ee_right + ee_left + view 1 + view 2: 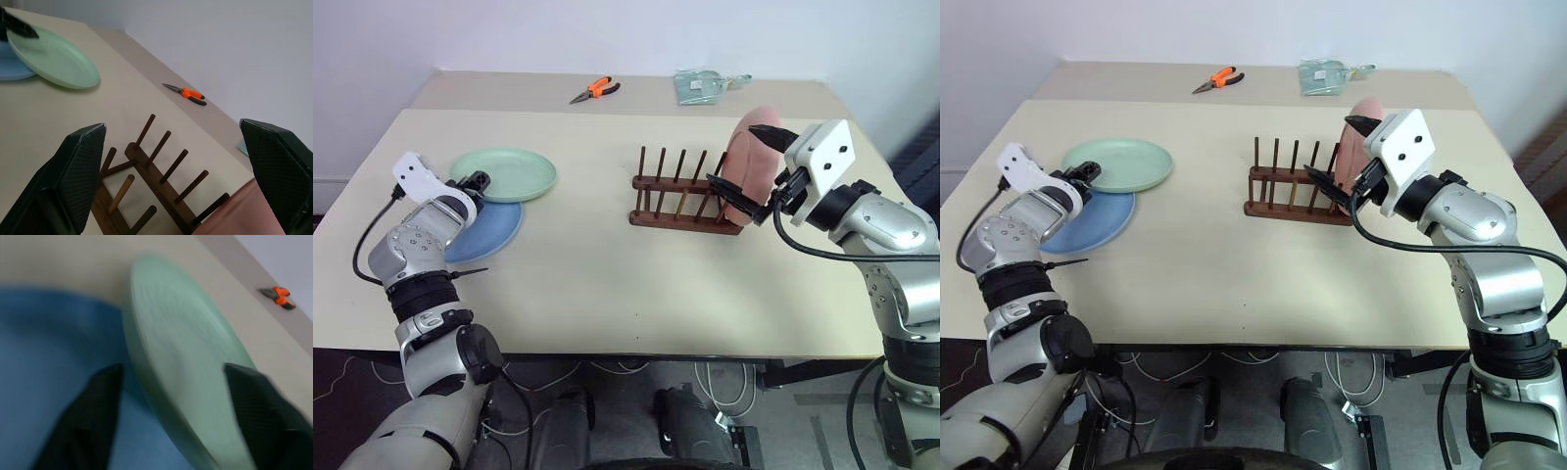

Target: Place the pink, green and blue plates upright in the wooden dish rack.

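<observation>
With the pink plate (752,164) upright in the wooden rack (683,201) between the right gripper's (759,171) wide jaws, the left gripper (478,182) straddles the green plate's (509,172) rim, jaws half-spread, and could drag the blue plate (494,227) beneath.

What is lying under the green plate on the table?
The green plate rests partly on a blue plate, overlapping its far edge. The rest of the green plate lies over the table. The overlapped part of the blue plate is hidden.

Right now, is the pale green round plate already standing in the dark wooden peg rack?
No, the green plate lies on the blue plate.
</observation>
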Robot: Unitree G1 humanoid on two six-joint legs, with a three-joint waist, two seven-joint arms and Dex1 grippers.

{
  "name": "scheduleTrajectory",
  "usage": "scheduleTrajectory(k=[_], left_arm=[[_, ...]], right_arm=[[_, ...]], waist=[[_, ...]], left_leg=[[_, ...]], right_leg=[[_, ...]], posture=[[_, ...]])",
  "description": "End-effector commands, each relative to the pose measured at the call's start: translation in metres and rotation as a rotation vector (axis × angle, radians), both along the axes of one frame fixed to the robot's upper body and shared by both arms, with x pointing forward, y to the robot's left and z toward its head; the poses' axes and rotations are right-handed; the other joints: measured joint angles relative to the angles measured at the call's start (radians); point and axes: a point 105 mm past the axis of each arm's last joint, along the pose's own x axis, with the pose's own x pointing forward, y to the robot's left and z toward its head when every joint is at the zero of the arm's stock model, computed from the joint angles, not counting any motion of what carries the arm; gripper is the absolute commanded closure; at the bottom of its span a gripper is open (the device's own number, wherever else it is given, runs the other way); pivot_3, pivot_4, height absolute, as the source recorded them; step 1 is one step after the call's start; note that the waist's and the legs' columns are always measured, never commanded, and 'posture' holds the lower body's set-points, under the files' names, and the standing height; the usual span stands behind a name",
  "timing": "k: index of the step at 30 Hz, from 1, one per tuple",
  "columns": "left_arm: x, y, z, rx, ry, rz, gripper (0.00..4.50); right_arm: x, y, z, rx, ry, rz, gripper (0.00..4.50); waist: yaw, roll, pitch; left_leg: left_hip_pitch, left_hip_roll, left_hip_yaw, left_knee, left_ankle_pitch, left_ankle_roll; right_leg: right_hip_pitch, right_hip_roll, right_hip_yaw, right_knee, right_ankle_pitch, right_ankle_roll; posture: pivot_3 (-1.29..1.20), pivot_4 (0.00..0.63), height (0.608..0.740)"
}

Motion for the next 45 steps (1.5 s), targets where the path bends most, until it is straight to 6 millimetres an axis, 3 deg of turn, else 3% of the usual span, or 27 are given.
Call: scheduleTrajectory(k=[1, 3, 7, 9, 10, 14, 17, 24, 25, 26, 27, 33, 34, 37, 39, 41, 43, 45], left_arm=[[0.002, 0.009, 0.024, -0.033, -0.068, 0.037, 3.35], [0.002, 0.008, 0.027, -0.031, -0.077, 0.028, 4.31], [0.005, -0.003, 0.054, 0.032, -0.206, -0.028, 4.46], [0.005, -0.026, 0.084, 0.134, -0.334, -0.127, 4.46], [0.005, -0.049, 0.098, 0.242, -0.383, -0.217, 4.46], [-0.002, -0.109, 0.117, 0.447, -0.465, -0.442, 4.46], [-0.011, -0.164, 0.144, 0.444, -0.563, -0.586, 4.46], [-0.024, -0.202, 0.156, 0.328, -0.603, -0.700, 4.46], [-0.024, -0.203, 0.155, 0.311, -0.595, -0.702, 4.46], [-0.023, -0.203, 0.154, 0.307, -0.588, -0.703, 4.50], [-0.023, -0.203, 0.152, 0.310, -0.580, -0.703, 4.50], [-0.026, -0.204, 0.142, 0.306, -0.556, -0.723, 4.50], [-0.027, -0.205, 0.141, 0.298, -0.559, -0.730, 4.12], [-0.028, -0.206, 0.146, 0.271, -0.599, -0.726, 2.88], [-0.028, -0.198, 0.161, 0.282, -0.682, -0.652, 1.92], [-0.019, -0.167, 0.181, 0.312, -0.758, -0.452, 0.89], [-0.012, -0.122, 0.193, 0.447, -0.794, -0.224, 0.89], [-0.007, -0.096, 0.193, 0.542, -0.782, -0.118, 0.89]], right_arm=[[-0.005, 0.000, 0.014, -0.002, -0.078, -0.005, 0.00], [-0.005, -0.002, 0.015, -0.001, -0.079, -0.014, 0.00], [-0.007, -0.002, 0.015, -0.024, -0.070, -0.011, 0.00], [-0.010, 0.006, 0.011, -0.112, -0.084, 0.002, 0.00], [-0.014, 0.019, 0.007, -0.165, -0.096, 0.042, 0.00], [-0.024, 0.056, -0.004, -0.278, -0.157, 0.148, 0.00], [-0.008, 0.082, -0.017, -0.431, -0.250, 0.126, 0.00], [0.022, 0.092, -0.024, -0.552, -0.377, 0.031, 0.00], [0.025, 0.090, -0.026, -0.564, -0.381, 0.013, 0.00], [0.026, 0.088, -0.027, -0.572, -0.385, 0.000, 0.55], [0.027, 0.087, -0.027, -0.575, -0.390, -0.011, 0.83], [0.026, 0.084, -0.027, -0.600, -0.424, -0.042, 3.92], [0.026, 0.084, -0.028, -0.607, -0.428, -0.044, 4.46], [0.026, 0.083, -0.030, -0.631, -0.442, -0.056, 4.50], [0.027, 0.082, -0.030, -0.637, -0.449, -0.070, 4.50], [0.027, 0.079, -0.028, -0.620, -0.451, -0.094, 4.50], [0.025, 0.072, -0.017, -0.520, -0.451, -0.136, 4.50], [0.021, 0.067, -0.005, -0.396, -0.450, -0.157, 4.50]], waist=[[0.002, 0.000, 0.000], [0.005, 0.000, 0.000], [0.009, -0.001, 0.000], [0.010, -0.002, 0.001], [0.010, -0.002, 0.001], [0.008, -0.003, 0.001], [0.001, -0.003, 0.001], [0.003, -0.003, 0.001], [0.004, -0.003, 0.001], [0.005, -0.003, 0.001], [0.005, -0.003, 0.001], [0.006, -0.003, 0.001], [0.005, -0.003, 0.001], [0.006, -0.003, 0.001], [0.007, -0.003, 0.001], [0.007, -0.003, 0.001], [0.003, -0.003, 0.001], [-0.001, -0.002, 0.001]], left_leg=[[0.000, 0.000, 0.000, 0.000, 0.000, 0.000], [0.000, 0.000, 0.000, 0.000, 0.000, 0.000], [0.000, 0.000, 0.000, 0.000, 0.000, -0.001], [-0.001, 0.000, 0.000, 0.000, 0.001, -0.001], [-0.001, 0.000, 0.000, 0.000, 0.001, -0.002], [-0.001, -0.001, 0.000, -0.001, 0.001, -0.003], [0.000, -0.001, 0.001, 0.000, 0.001, -0.003], [0.000, -0.001, 0.000, -0.002, 0.002, -0.004], [0.000, -0.001, 0.000, -0.002, 0.002, -0.004], [-0.001, -0.001, 0.000, -0.001, 0.002, -0.004], [-0.001, -0.001, 0.000, -0.001, 0.002, -0.004], [-0.001, -0.001, 0.000, -0.001, 0.002, -0.004], [-0.001, -0.001, 0.000, -0.001, 0.002, -0.004], [-0.001, -0.001, 0.000, -0.001, 0.002, -0.004], [-0.001, -0.001, 0.000, -0.001, 0.002, -0.004], [-0.001, -0.001, 0.000, -0.001, 0.002, -0.004], [-0.001, -0.001, 0.000, -0.001, 0.002, -0.004], [0.001, -0.001, 0.001, -0.003, 0.002, -0.004]], right_leg=[[0.000, 0.000, 0.000, 0.000, 0.000, 0.000], [0.000, 0.000, 0.000, 0.000, 0.000, 0.000], [0.000, 0.000, 0.000, -0.001, 0.000, 0.000], [0.000, -0.001, 0.000, -0.001, 0.000, 0.000], [0.000, -0.001, 0.000, -0.001, 0.000, 0.000], [0.000, -0.001, 0.000, -0.002, 0.000, 0.000], [0.000, 0.000, 0.000, -0.001, 0.000, 0.000], [-0.001, 0.000, 0.001, -0.001, 0.000, 0.000], [-0.001, 0.000, 0.001, -0.001, 0.000, 0.000], [-0.001, 0.000, 0.001, -0.001, 0.000, 0.000], [-0.001, 0.000, 0.001, -0.001, 0.000, 0.000], [-0.001, 0.000, 0.001, -0.001, 0.000, 0.000], [-0.001, 0.000, 0.001, -0.001, 0.000, 0.000], [-0.001, 0.000, 0.001, -0.001, 0.000, 0.000], [-0.001, 0.000, 0.001, -0.001, 0.000, 0.000], [-0.001, 0.000, 0.001, -0.001, 0.000, 0.000], [-0.001, 0.000, 0.001, -0.001, 0.000, 0.000], [-0.001, 0.000, 0.001, -0.001, 0.000, -0.001]], posture=[[0.00, 0.150, 0.726], [0.00, 0.150, 0.726], [0.00, 0.150, 0.726], [0.00, 0.150, 0.726], [0.00, 0.150, 0.726], [0.00, 0.150, 0.726], [0.00, 0.150, 0.726], [0.00, 0.150, 0.726], [0.00, 0.150, 0.726], [0.00, 0.150, 0.726], [0.00, 0.150, 0.726], [0.00, 0.150, 0.726], [0.00, 0.150, 0.726], [0.00, 0.150, 0.726], [0.00, 0.150, 0.726], [0.00, 0.150, 0.726], [0.00, 0.150, 0.726], [0.00, 0.150, 0.726]])
